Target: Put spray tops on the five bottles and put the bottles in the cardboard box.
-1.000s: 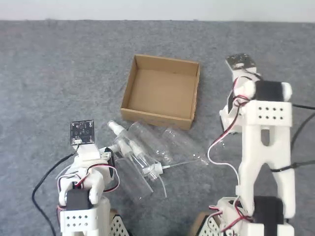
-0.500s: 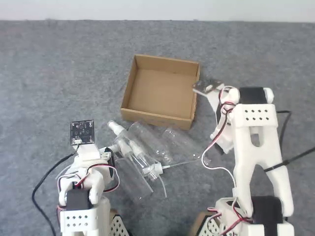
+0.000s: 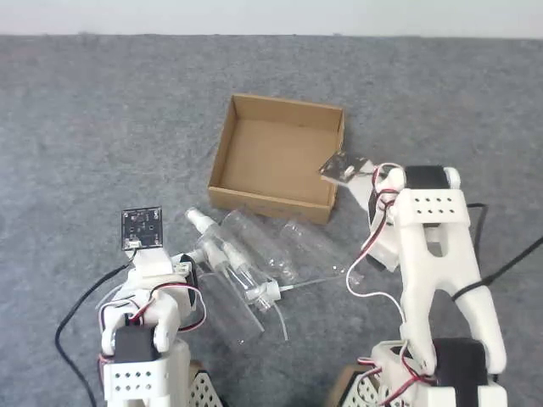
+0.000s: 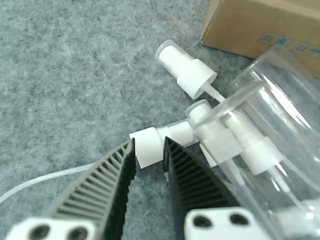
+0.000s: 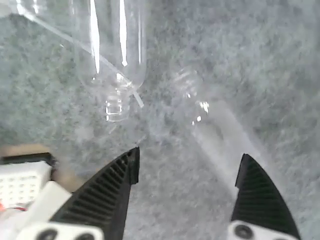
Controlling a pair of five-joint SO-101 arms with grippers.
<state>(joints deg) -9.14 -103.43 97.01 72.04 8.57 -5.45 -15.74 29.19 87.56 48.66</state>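
The left gripper point(image 4: 149, 149) jaws clench a light, stiff spray top point(image 4: 148, 140) at its collar, while the right gripper point(image 5: 189, 156) jaws gape above a slick, thin-walled bottle point(image 5: 112, 45), probably best gripped gently mid-body.

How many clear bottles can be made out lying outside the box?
4, in front of the cardboard box: right bottle toward the right arm, middle bottle beside it, near bottle by the left arm, another under the right gripper. Overlapping clear plastic may hide more.
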